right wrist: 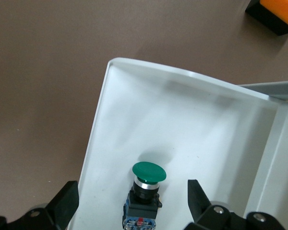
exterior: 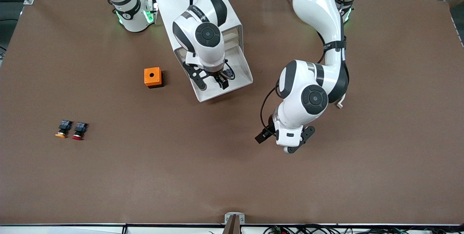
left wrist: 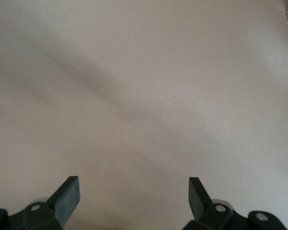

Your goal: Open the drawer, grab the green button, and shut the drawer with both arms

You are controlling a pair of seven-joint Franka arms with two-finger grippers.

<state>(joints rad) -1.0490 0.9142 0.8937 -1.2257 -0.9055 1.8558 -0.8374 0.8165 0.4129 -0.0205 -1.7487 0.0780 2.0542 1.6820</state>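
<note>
Green-capped button [right wrist: 146, 191] lies in the open drawer [right wrist: 192, 120]; right gripper [exterior: 214, 81] hangs over it, jaws spread. Left gripper [exterior: 286, 141] waits spread nearby. Descending off-centre could knock the button aside.

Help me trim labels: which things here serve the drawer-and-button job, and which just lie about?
Job: green-capped button in the open white drawer; right gripper over it, open; left gripper waiting, open.
Lying about: orange box, orange-capped button, red-capped button.

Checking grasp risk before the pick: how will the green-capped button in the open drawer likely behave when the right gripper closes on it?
The button looks rigid, probably light. Its domed green cap may slip, while the blocky body should hold better. Lying on the drawer floor between the open right gripper fingers, it might skid.
</note>
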